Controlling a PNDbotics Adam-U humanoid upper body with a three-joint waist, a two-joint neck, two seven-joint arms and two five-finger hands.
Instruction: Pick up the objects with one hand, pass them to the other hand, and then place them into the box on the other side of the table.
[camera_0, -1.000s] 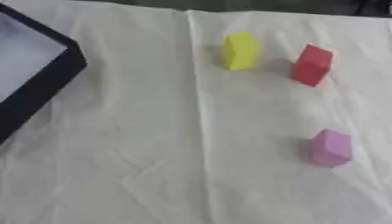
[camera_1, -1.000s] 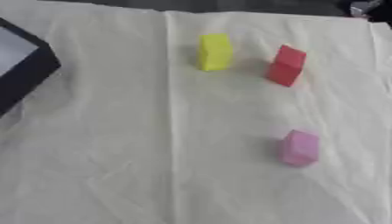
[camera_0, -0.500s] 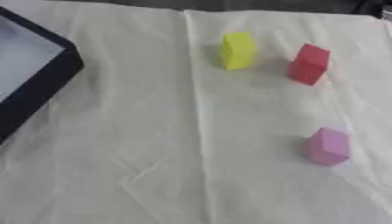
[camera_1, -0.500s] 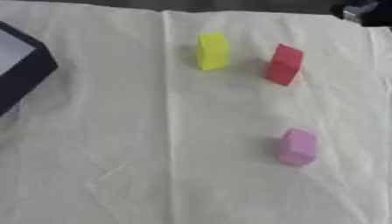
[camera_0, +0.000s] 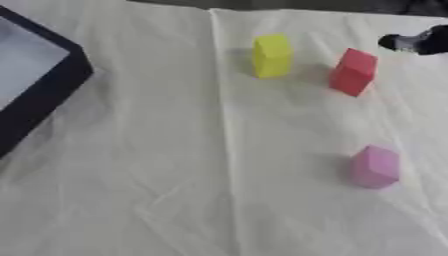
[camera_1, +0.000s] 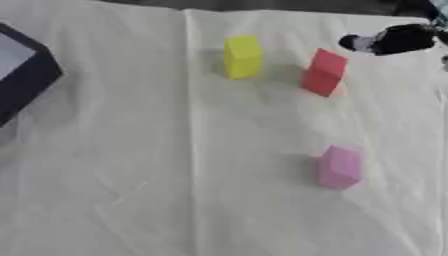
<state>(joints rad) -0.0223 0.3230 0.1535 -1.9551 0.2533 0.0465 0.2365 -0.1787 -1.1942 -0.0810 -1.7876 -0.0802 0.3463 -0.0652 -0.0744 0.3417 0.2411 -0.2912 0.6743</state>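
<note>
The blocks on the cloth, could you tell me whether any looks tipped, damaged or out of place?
Nothing stands out. The yellow block, red block and pink block all stand apart on the cloth, undamaged. The box sits at the left edge, and the right robot hand shows at the upper right.

White-clothed table (camera_0: 175, 175): yellow block (camera_0: 272, 55), red block (camera_0: 353, 71), pink block (camera_0: 375, 166), dark box (camera_0: 48, 95) at left.

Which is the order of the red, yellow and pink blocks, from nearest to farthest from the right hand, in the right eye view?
From the right hand, entering at the upper right:
1. Red block, just below-left of the hand.
2. Yellow block, farther left, near the cloth's crease.
3. Pink block, alone toward the near edge.
</note>
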